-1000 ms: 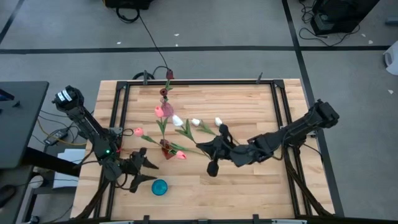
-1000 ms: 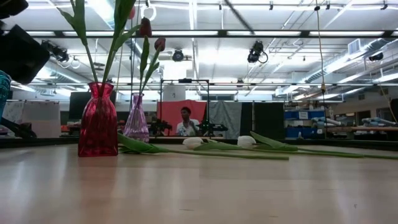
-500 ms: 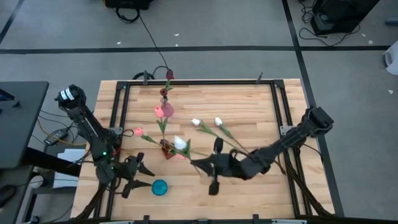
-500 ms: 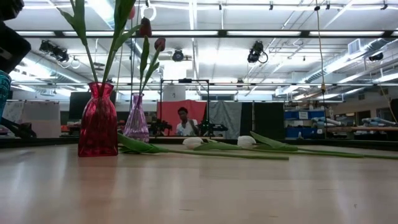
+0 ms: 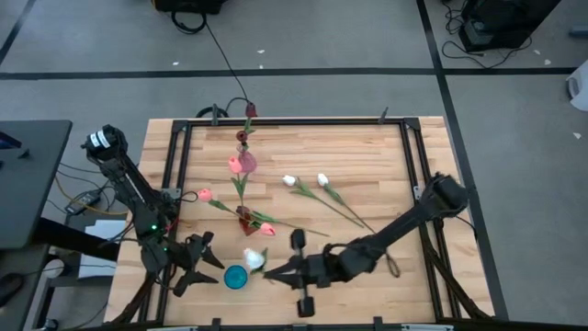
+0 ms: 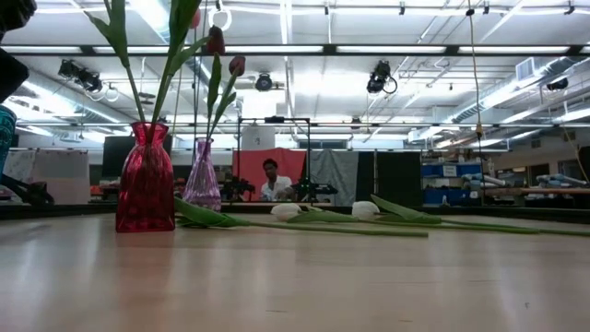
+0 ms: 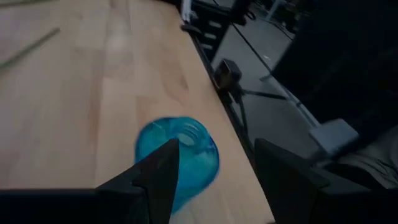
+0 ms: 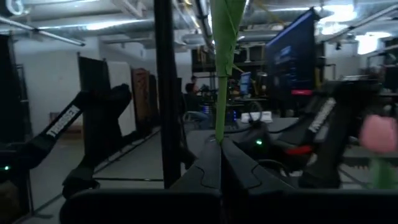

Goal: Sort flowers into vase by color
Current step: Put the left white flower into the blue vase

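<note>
A white tulip (image 5: 253,258) is in my right gripper (image 5: 273,269), which is shut on its green stem just right of the blue vase (image 5: 236,277). My left gripper (image 5: 208,262) is open just left of that vase, and in its wrist view the vase (image 7: 177,152) stands beyond the spread fingers. Two more white tulips (image 5: 289,181) (image 5: 322,179) lie flat on the table. The red vase (image 5: 246,219) holds pink tulips. The purple vase (image 5: 243,147) holds maroon ones. My right gripper pinches the white tulip's stem (image 8: 219,138) between its two shut fingers, coming roughly level from the table's right. The stem crosses the fingers and rises straight above them in the wrist view. The flower is lifted clear of the table, and its lower end is hidden.
A pink tulip (image 5: 204,195) leans out left of the red vase. In the low view the red vase (image 6: 146,180) and purple vase (image 6: 202,175) stand upright, with the white tulips (image 6: 286,211) lying behind. A black frame (image 5: 404,156) rims the table. A person shows far behind.
My right gripper lifted one white tulip from the table's middle and carried it toward the near left, to beside the blue vase, the arm stretching out across the table. My left gripper shifted slightly toward the near edge, staying open by the blue vase.
</note>
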